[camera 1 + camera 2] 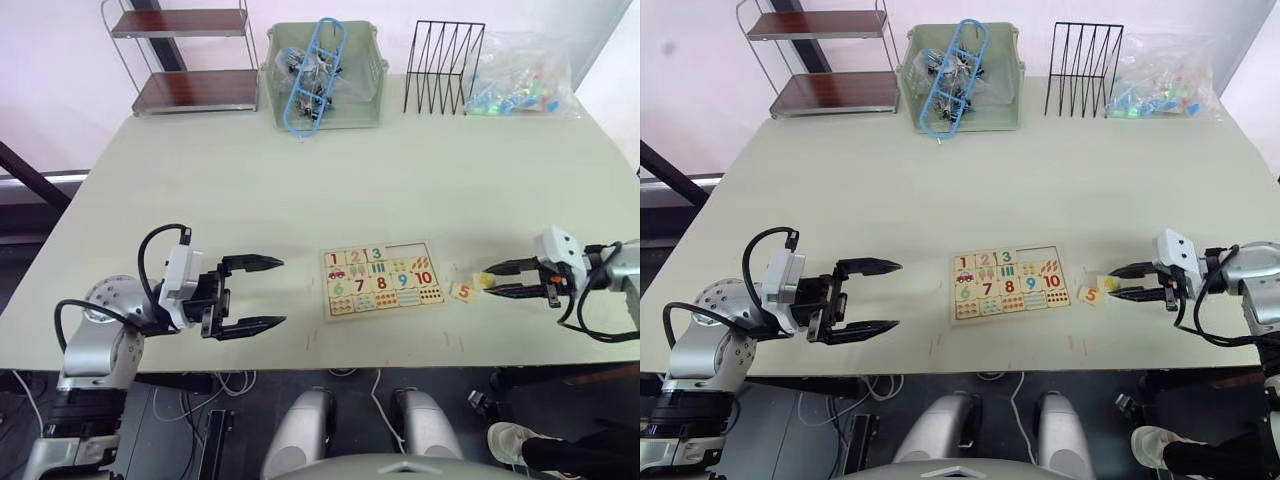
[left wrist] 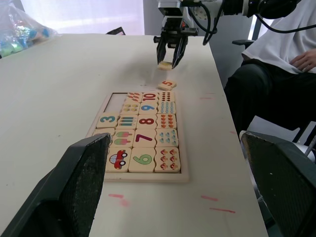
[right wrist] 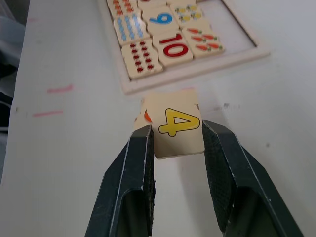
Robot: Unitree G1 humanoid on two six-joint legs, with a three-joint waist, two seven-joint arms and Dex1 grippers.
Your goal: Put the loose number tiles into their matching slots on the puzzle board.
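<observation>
The puzzle board [image 1: 380,280] lies near the table's front edge, between my two arms. Tiles 1, 2 and 3 sit in its top row, and the two slots [image 1: 408,250] at that row's right end are bare wood. My right gripper [image 1: 486,280] hovers just right of the board, shut on the yellow number 4 tile [image 3: 177,126], which it holds a little above the table. The orange number 5 tile [image 1: 462,291] lies loose on the table between that gripper and the board. My left gripper [image 1: 283,292] stands open and empty to the left of the board.
Along the far edge stand a small shelf [image 1: 190,60], a green bin [image 1: 322,75] of clutter, a black wire rack [image 1: 443,67] and a plastic bag [image 1: 520,75] of small parts. A person [image 2: 281,64] sits beside the table on my right.
</observation>
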